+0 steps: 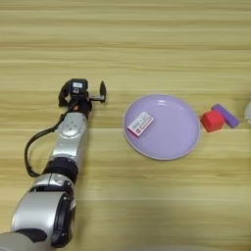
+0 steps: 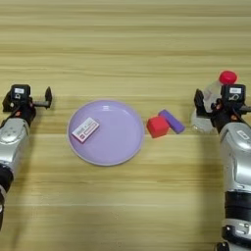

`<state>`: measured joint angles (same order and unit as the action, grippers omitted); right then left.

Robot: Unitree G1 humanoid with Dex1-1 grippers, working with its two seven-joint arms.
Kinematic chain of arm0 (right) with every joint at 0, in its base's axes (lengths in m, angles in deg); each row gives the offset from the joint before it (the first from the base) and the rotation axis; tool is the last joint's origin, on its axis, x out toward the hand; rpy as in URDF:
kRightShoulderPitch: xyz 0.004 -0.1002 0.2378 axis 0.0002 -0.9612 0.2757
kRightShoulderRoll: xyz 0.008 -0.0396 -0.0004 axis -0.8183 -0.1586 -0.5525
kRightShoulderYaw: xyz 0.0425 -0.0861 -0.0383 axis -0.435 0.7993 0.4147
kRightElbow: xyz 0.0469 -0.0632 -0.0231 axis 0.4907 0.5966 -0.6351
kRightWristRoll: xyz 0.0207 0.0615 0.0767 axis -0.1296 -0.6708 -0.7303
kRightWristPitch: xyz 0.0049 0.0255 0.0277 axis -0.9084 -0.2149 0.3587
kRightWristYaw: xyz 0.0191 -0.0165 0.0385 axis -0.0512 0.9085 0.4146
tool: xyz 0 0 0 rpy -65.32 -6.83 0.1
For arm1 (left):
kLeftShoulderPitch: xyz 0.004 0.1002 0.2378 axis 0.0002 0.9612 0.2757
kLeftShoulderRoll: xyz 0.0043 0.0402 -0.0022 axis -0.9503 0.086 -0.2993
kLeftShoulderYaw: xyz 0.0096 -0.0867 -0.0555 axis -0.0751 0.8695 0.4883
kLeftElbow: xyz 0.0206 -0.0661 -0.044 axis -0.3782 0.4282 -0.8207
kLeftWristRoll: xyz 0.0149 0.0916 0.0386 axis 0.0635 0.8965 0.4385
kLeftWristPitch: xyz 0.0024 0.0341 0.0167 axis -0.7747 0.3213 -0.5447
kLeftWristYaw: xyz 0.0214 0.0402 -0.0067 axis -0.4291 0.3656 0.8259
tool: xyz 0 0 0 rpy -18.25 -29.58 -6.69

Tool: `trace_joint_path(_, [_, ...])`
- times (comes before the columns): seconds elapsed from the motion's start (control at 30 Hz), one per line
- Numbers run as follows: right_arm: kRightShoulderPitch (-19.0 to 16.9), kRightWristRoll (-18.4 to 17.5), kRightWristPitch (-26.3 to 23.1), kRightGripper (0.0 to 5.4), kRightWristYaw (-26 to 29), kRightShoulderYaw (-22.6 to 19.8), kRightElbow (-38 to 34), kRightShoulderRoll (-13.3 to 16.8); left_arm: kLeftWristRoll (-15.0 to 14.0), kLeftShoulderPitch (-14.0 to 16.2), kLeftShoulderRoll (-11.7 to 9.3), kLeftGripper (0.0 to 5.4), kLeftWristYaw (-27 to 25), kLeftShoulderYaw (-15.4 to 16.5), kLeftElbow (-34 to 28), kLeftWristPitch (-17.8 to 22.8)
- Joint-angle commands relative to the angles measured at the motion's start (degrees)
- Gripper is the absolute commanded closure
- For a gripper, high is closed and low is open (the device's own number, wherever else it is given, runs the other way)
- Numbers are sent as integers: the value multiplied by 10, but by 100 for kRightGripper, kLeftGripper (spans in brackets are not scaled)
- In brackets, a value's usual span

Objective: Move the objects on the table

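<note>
A small red cube [image 2: 158,126] lies just right of the lilac plate, and a purple block [image 2: 171,121] touches its far right corner. A clear bottle [image 2: 208,105] with a red cap [image 2: 227,77] stands at the right side of the table [image 2: 122,44]. My right gripper [image 2: 223,104] is open around the bottle: one black finger [image 2: 198,100] is left of the bottle's body, and the other runs off the right edge. Whether it touches the bottle is unclear. My left gripper [image 1: 82,93] hangs open and holds nothing, left of the plate.
The round lilac plate [image 2: 115,142] sits mid-table with a small white and red card [image 2: 85,129] on its left part. My left forearm [image 1: 68,142] stretches from the near left corner, with a black cable looping beside it.
</note>
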<state>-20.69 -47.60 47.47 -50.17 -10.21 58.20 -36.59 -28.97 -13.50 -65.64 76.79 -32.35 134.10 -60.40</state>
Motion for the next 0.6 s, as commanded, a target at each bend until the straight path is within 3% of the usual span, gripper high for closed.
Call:
trace_joint_path(0.03, [7, -4, -7, 159, -1, 0, -2, 4, 1, -6, -2, 0, 2, -2, 5, 2])
trace_joint_path(0.37, [7, -11, 6, 212, 4, 8, -55, -6, 1, -7, -3, 0, 2, -2, 7, 1])
trace_joint_path(0.47, [8, -10, 7, 212, 2, 12, -94, -6, 1, -5, -3, 0, 2, -2, 4, 1])
trace_joint_path(0.6, [4, -18, -20, 212, 3, 45, -200, -20, 1, -5, -2, 0, 2, -3, 3, 2])
